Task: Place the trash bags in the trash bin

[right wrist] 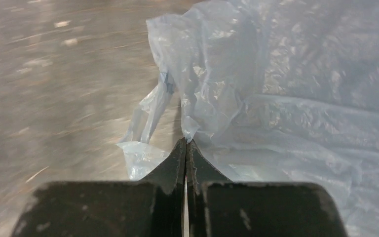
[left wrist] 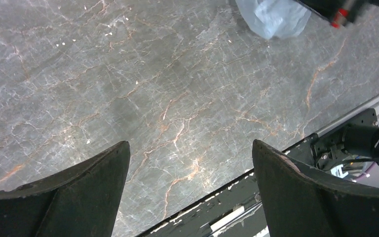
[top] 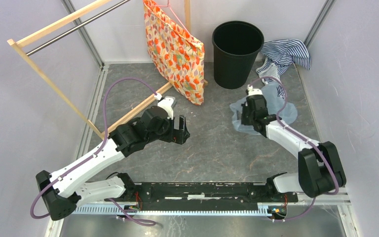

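PLACE: robotics lab test cell | ENCLOSURE: plain pale wall panels (top: 360,74) set in silver aluminium frame posts (top: 86,37); grey marble-patterned table (top: 212,148) | RIG: white-and-black left robot arm (top: 94,158) and right robot arm (top: 291,138) bolted to a black metal base rail (top: 202,190); purple cables (top: 128,79) looped loose | PROPS: light wooden rack (top: 54,87) at far left

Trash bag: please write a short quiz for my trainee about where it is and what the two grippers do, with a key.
1. True or false: the bag lies inside the bin.
2. Fill in: the left gripper is ___ and holds nothing.
3. What is the right gripper shut on? A) the bin B) the bag C) nothing

Key: 1 false; 2 open; 3 B.
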`<state>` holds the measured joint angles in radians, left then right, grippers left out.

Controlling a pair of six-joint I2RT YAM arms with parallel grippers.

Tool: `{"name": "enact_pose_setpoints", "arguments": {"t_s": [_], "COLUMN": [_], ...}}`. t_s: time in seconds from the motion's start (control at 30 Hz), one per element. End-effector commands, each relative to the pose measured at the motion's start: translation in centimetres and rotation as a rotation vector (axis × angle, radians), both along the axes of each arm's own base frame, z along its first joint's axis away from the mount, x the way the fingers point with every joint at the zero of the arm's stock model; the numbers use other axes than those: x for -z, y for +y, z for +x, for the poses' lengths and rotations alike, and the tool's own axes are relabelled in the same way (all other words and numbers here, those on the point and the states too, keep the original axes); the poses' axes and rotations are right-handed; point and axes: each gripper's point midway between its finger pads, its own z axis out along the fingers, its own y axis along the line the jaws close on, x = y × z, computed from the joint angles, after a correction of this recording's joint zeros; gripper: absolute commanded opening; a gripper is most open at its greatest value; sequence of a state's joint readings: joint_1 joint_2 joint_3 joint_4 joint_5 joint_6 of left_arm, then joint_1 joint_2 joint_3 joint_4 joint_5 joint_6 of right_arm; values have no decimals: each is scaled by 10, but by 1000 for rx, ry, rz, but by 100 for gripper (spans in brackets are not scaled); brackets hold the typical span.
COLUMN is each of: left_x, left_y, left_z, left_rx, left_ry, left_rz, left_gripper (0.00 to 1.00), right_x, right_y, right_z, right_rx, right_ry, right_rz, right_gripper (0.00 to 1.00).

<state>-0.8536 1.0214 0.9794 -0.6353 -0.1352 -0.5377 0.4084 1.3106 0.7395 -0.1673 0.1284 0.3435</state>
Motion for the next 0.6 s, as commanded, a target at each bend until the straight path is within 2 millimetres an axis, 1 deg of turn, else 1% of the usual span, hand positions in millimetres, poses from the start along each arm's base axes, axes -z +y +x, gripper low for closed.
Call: {"name": "enact_pose_setpoints", "arguments": {"t_s": [0.0,0.1,0.17,0.23,0.33,0.43,0.57], "left_x": [7,21,27,28,22,22,28], "left_y": [-12,-19,-22,-24,-30,-34,-45], "left_z": [9,7,6,6,7,10,10], "left_rx": [-54,-47,-43,-44,-33,-39,-30], "left_ry": [47,116,155,184,203,222,272], "left_rz": [-123,-191,-242,-303,-406,-460,-525], "left_gripper": [98,96,95,94,95,94,93], "right_x": [-36,-47,-50,-53,-60,-69,-85], "right_y": [52,79,91,100,118,132,144], "right_z": [-23,-42,-54,-64,-79,-91,-102], "right_rx": [-164,-271,-320,-358,-432,-481,-512], "right_ry": [-38,-41,-42,-52,-70,-89,-127], "right_rz": [179,267,307,335,392,440,510], "right_gripper": [0,0,0,0,0,0,0]}}
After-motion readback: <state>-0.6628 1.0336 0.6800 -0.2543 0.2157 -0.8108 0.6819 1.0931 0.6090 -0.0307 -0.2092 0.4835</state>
